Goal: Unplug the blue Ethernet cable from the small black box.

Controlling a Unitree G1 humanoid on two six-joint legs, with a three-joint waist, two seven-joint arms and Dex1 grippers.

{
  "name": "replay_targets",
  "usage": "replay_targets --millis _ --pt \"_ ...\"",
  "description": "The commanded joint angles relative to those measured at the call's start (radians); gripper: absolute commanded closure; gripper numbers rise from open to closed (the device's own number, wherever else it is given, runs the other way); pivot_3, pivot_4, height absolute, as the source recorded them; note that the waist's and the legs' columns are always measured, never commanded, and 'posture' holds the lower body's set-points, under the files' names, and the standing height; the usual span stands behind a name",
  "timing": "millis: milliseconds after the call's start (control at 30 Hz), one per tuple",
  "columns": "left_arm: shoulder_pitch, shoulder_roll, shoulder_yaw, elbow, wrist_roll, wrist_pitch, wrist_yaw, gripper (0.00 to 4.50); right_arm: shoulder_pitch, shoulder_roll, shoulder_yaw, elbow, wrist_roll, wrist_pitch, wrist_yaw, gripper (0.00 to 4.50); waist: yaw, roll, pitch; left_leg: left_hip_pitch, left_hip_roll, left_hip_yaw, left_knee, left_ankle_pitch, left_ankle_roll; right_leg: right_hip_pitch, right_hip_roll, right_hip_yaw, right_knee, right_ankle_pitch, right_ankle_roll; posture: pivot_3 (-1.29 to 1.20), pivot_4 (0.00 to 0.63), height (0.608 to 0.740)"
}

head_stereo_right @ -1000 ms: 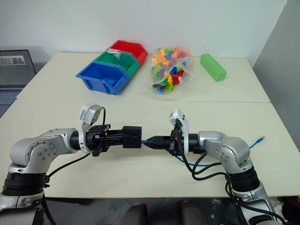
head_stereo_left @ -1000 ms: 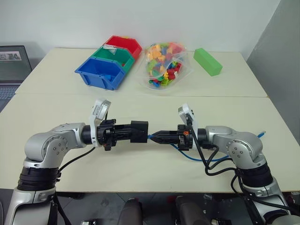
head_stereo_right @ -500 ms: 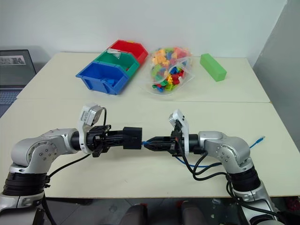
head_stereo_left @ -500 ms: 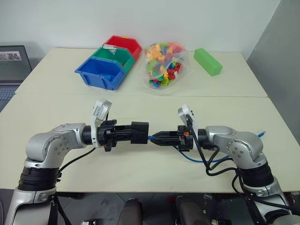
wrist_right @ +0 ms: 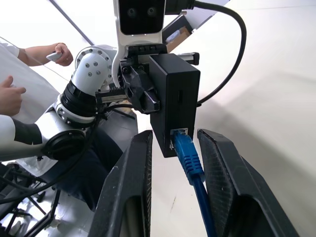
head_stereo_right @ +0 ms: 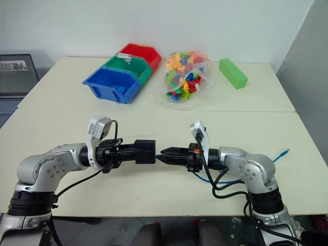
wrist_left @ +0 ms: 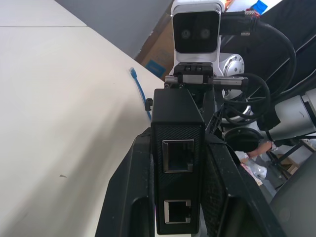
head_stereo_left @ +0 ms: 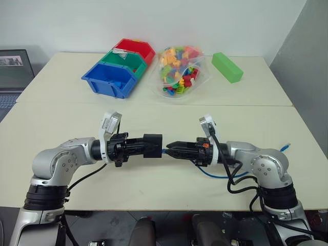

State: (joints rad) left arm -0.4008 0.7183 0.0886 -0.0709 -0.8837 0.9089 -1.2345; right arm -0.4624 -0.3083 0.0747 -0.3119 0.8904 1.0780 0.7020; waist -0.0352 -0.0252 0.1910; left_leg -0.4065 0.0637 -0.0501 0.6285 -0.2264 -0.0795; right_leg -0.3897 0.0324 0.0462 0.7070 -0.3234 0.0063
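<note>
Cable and box sit joined between the 2 arms, above the pale cream surface [head_stereo_left: 154, 184]: the small matte black square box [head_stereo_left: 152, 145] is clamped between the 2 black fingers of the left end effector [head_stereo_left: 138, 146], which points across toward the right arm, and the thin bright blue Ethernet cable [wrist_right: 190, 160] has its plug seated in a port on the box face nearest the right end effector [head_stereo_left: 171, 148]. In the right wrist view the right end effector's fingers [wrist_right: 131, 192] stand parted, 1 on each side of the blue plug with a visible gap, so they grip nothing. From the plug the cable runs back along the right end effector, loops under the right forearm, and its free end lies on the surface beyond the right elbow [head_stereo_left: 286, 146]. The left wrist view shows the box from the other side, with 2 open ports on the face toward the camera. Well beyond both end effectors lie a row of 3 plastic bins, blue [head_stereo_left: 110, 80], green [head_stereo_left: 125, 61] and red [head_stereo_left: 137, 49], then a clear bag of mixed coloured bricks [head_stereo_left: 179, 72] and a green rectangular block [head_stereo_left: 227, 67]. A person's hands [wrist_right: 10, 96] show behind the left arm in the right wrist view.
</note>
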Motion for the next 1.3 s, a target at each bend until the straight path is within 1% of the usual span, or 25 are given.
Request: replay_targets --millis 33,200,567,967,1033,1067,1133,1200,1300 --pt "-0.014 -0.008 0.029 -0.014 -0.025 -0.004 -0.001 3.71 0.005 -0.008 0.000 -0.046 0.025 -0.001 0.003 2.99 0.000 0.000 0.000 0.000 0.000 0.000 0.000 0.000 0.000 0.000 0.000 0.000 0.000 0.000 0.000 0.00 0.150 0.740" --pt "-0.020 -0.014 0.029 -0.016 -0.029 -0.001 0.003 3.71 0.005 -0.010 0.028 -0.043 0.005 -0.011 0.004 2.99 0.000 0.000 0.000 0.000 0.000 0.000 0.000 0.000 0.000 0.000 0.000 0.000 0.000 0.000 0.000 0.00 0.150 0.740" --pt "-0.019 -0.016 0.026 -0.026 -0.036 0.000 0.008 3.71 -0.004 0.017 0.014 -0.024 0.027 -0.007 -0.008 2.99 0.000 0.000 0.000 -0.001 0.000 0.000 0.000 0.000 0.000 0.000 0.000 0.000 -0.001 0.000 0.000 0.00 0.150 0.740" --pt "-0.017 -0.017 0.026 -0.029 -0.039 0.002 0.010 3.71 -0.007 0.004 0.006 -0.020 0.044 0.005 0.005 2.99 0.000 0.000 0.000 -0.001 0.000 0.000 0.000 0.000 0.000 0.000 0.000 0.000 -0.002 0.000 0.000 0.00 0.150 0.740" --pt "-0.016 -0.016 0.026 -0.031 -0.039 0.002 0.010 3.71 -0.006 0.002 0.008 -0.021 0.047 0.005 0.006 3.35 0.000 0.000 0.000 -0.001 0.000 0.000 0.000 0.000 0.000 0.000 0.000 0.000 -0.002 0.000 0.000 0.00 0.150 0.740" --pt "-0.015 -0.016 0.026 -0.032 -0.040 0.003 0.009 3.71 -0.006 0.001 0.009 -0.021 0.048 0.005 0.006 3.43 0.000 0.000 0.000 -0.001 0.000 0.000 0.000 0.000 0.000 0.000 0.000 0.000 -0.002 0.000 0.000 0.00 0.150 0.740" --pt "-0.014 -0.015 0.025 -0.034 -0.040 0.004 0.009 3.71 -0.006 -0.001 0.010 -0.021 0.052 0.005 0.007 3.98 0.000 0.000 0.000 -0.001 0.000 0.000 0.000 0.000 0.000 0.000 0.000 0.000 -0.002 0.000 0.000 0.00 0.150 0.740" --pt "-0.013 -0.014 0.025 -0.035 -0.040 0.004 0.008 3.71 -0.006 -0.002 0.011 -0.021 0.055 0.006 0.010 4.36 0.000 0.000 0.000 -0.001 0.000 0.000 0.000 0.000 0.000 0.000 0.000 0.000 -0.002 0.000 0.000 0.00 0.150 0.740" --pt "-0.011 -0.013 0.025 -0.037 -0.042 0.007 0.006 3.71 -0.008 -0.005 0.010 -0.021 0.063 0.009 0.014 4.41 0.000 0.000 0.000 -0.001 0.000 0.000 0.000 0.000 0.000 0.000 0.000 0.000 -0.002 0.000 0.000 0.00 0.150 0.740"
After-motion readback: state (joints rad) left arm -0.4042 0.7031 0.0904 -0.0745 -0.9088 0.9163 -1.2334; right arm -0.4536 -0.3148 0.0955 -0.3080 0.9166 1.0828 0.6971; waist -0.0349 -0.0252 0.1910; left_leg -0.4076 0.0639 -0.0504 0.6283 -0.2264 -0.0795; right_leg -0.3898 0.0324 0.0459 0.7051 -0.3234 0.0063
